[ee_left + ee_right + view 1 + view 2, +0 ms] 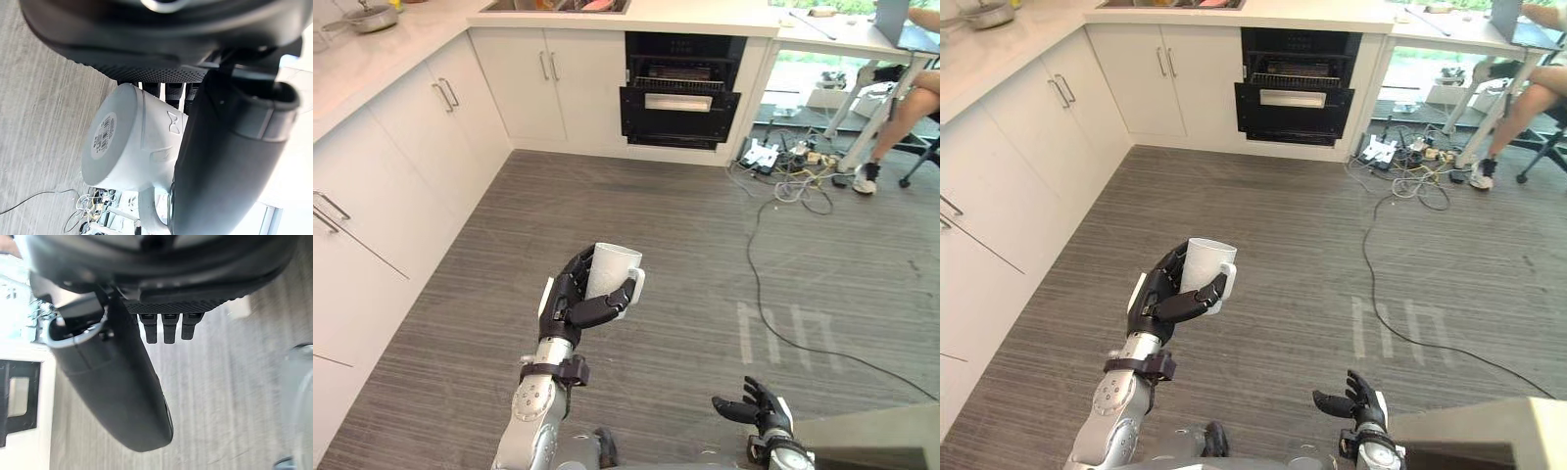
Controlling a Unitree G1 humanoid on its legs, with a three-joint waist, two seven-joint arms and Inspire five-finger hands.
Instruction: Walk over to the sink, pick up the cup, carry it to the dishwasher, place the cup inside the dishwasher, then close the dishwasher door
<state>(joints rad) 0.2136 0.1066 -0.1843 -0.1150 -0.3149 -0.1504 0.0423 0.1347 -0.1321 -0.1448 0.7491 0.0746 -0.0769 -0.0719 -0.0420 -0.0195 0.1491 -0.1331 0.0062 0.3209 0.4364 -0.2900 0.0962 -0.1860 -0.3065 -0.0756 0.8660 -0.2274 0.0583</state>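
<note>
My left hand [570, 299] is shut on a white cup [612, 274], which it holds upright above the grey floor, the thumb across its front. The left wrist view shows the cup's base [105, 132] with a label, and the thumb [230, 161] against its side. The black dishwasher [680, 93] stands ahead under the counter, its door tilted part-way open with a rack visible behind. The sink [553, 5] lies in the counter to the left of it. My right hand [759, 406] hangs low, open and holding nothing.
White cabinets [401, 186] run along the left, with a pan [372, 18] on the counter. Loose cables [783, 166] lie on the floor right of the dishwasher. A person's legs [901, 108] show at a desk at the far right.
</note>
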